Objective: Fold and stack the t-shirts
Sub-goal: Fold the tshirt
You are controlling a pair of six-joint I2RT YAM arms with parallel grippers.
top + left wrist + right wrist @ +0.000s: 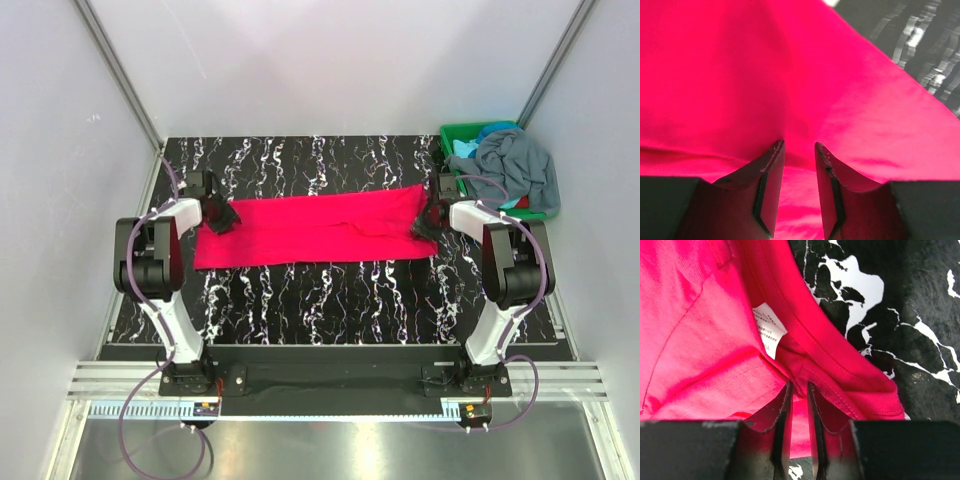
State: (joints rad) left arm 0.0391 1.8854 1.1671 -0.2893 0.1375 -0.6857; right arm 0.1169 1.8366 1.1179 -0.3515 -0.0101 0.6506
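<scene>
Overhead camera looks down; wrist cameras hug the magenta t-shirt [310, 230].

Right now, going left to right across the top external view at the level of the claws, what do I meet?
Left claw → magenta t-shirt, spread out between the two claws → right claw → green bin → grey-blue t-shirt heaped over the bin.

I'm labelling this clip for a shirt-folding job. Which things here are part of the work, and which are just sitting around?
Part of the job:
magenta t-shirt, spread flat, pinched at its ends by the left gripper and right gripper
grey-blue t-shirt, heaped over the bin
teal-blue t-shirt, partly covered by it

Just lying about:
green bin
marbled table
</scene>
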